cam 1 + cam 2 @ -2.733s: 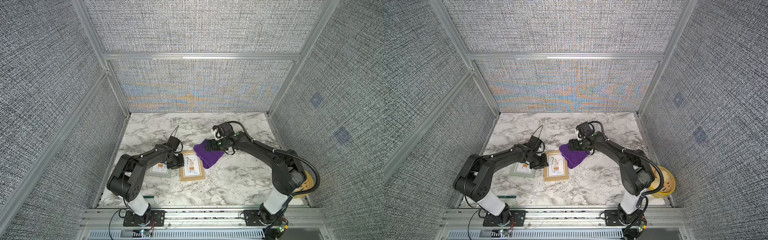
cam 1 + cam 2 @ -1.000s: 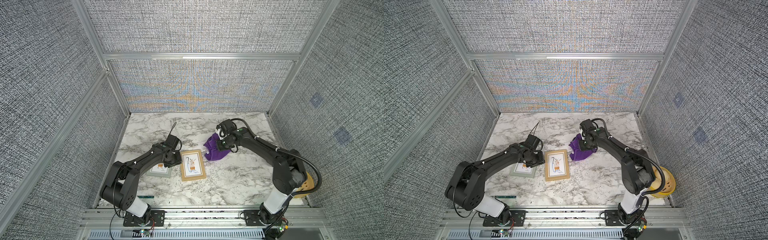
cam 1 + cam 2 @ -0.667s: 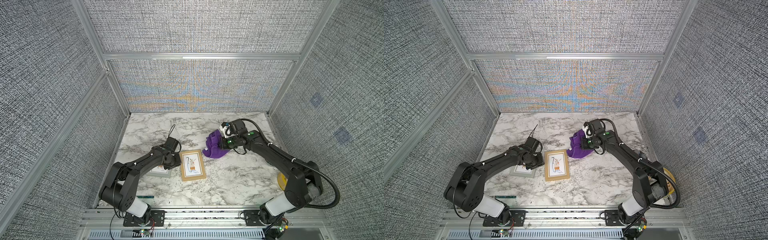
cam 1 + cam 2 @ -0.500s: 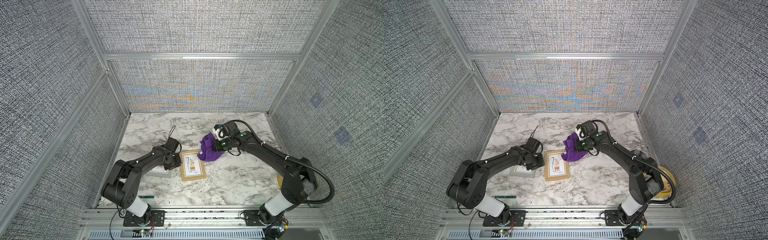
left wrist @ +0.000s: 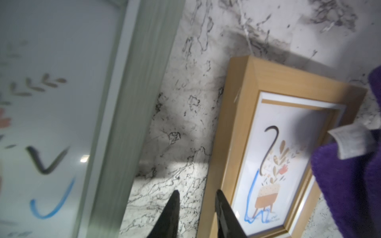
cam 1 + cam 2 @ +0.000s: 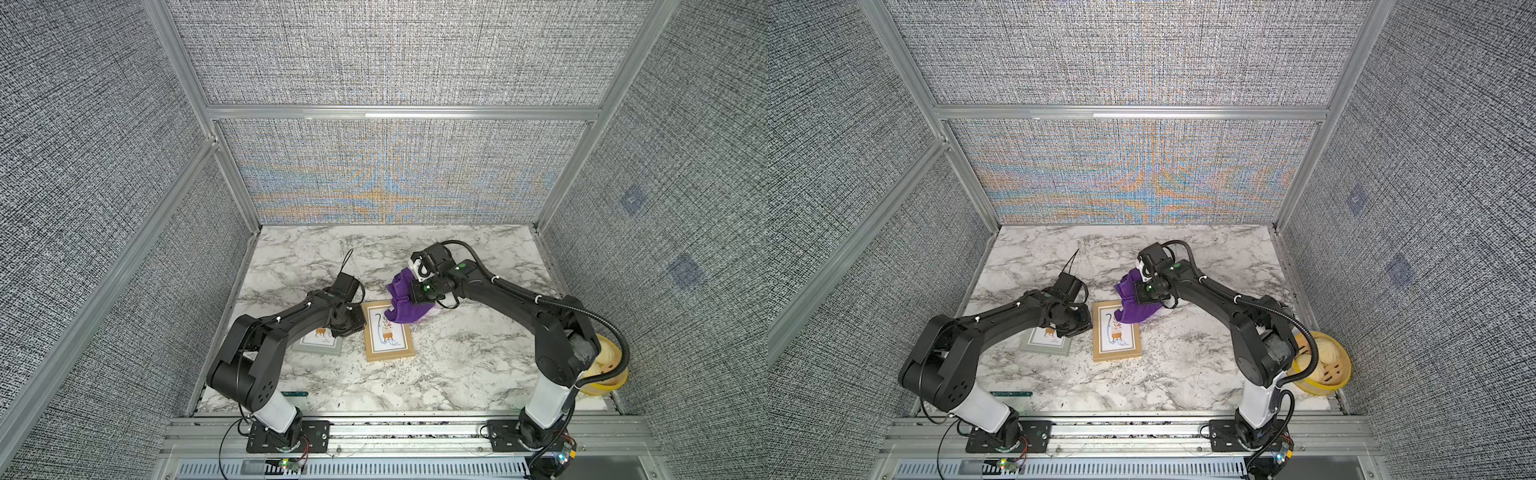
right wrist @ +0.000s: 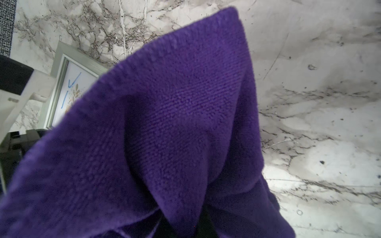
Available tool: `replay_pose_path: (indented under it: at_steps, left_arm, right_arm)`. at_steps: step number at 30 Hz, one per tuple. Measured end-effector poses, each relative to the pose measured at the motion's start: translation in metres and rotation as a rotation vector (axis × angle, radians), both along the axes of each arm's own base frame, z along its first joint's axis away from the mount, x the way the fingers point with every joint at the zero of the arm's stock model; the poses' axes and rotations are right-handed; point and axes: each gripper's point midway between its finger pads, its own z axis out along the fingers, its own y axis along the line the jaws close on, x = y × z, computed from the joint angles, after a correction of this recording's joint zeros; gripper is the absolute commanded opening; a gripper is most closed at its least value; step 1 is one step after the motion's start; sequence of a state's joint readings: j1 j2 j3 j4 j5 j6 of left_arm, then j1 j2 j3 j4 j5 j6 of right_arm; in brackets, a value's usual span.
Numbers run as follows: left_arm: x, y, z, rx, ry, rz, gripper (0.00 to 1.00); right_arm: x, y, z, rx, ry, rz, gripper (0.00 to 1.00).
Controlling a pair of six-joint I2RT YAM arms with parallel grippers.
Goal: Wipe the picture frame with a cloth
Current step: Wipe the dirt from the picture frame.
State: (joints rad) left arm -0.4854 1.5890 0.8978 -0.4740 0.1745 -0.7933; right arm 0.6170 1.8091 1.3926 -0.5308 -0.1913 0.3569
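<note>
Right wrist view: cloth [image 7: 185, 123] hangs pinched between right fingers [image 7: 206, 223].

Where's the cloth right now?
In both top views the cloth hangs bunched from the right gripper, mid-table, over the far right corner of the wooden frame.

Walled in grey weave, floored in marble.
Closed on three sides by grey woven panels [image 6: 83, 166] in aluminium rails [image 6: 395, 112]; white, grey-veined marble counter [image 6: 457, 353] below; evenly lit.
</note>
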Motion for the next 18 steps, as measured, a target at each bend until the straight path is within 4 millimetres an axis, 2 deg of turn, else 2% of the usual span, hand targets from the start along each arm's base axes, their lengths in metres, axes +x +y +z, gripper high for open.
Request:
replay_pose_path:
  at_steps: [4,9,12,18]
  left_arm:
    - [0.004,-0.002,0.006,-0.019,-0.031,0.000,0.30]
    - [0.004,-0.014,-0.011,-0.050,0.022,-0.020,0.30]
    - [0.007,-0.020,-0.013,-0.072,0.031,-0.028,0.25]
    - [0.008,-0.021,-0.014,-0.080,0.029,-0.029,0.22]
  right_arm:
    - [0.003,0.005,-0.006,0.002,0.004,-0.001,0.00]
    - [0.003,0.007,-0.015,-0.010,0.019,-0.003,0.00]
    - [0.001,0.010,-0.018,-0.013,0.021,0.003,0.00]
    - [0.000,0.007,-0.042,-0.066,0.054,-0.012,0.00]
